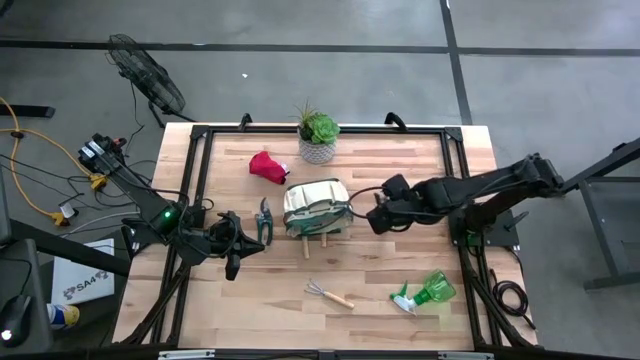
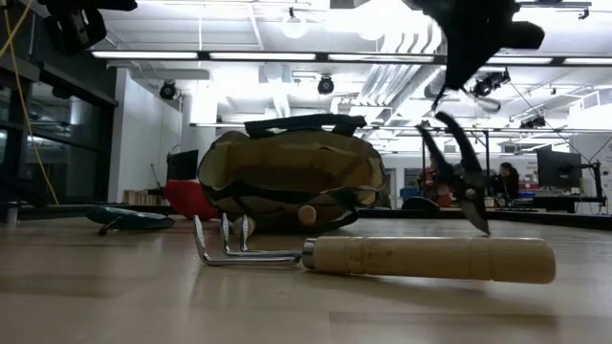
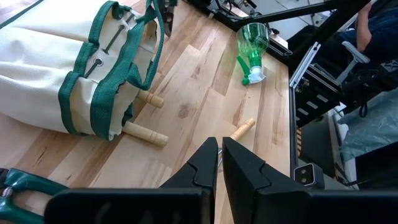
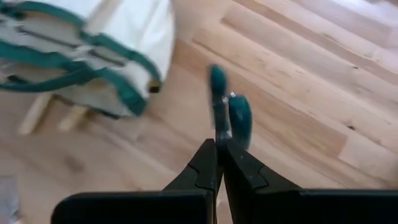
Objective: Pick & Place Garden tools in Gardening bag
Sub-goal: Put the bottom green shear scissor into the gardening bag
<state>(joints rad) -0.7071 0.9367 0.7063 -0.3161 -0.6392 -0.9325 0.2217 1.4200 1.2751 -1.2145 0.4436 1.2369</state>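
While right end effector [image 4: 217, 163] clamps pruning shears [image 4: 227, 115] hanging vertical, blades down, left end effector [image 3: 219, 163] closed empty

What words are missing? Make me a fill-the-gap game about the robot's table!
1. The right gripper holds a pair of ___.
2. The glove is coloured ___.
3. The rake has a ___ handle.
4. The plant stands in a ___ pot.

Missing words: shears, red, wooden, white.
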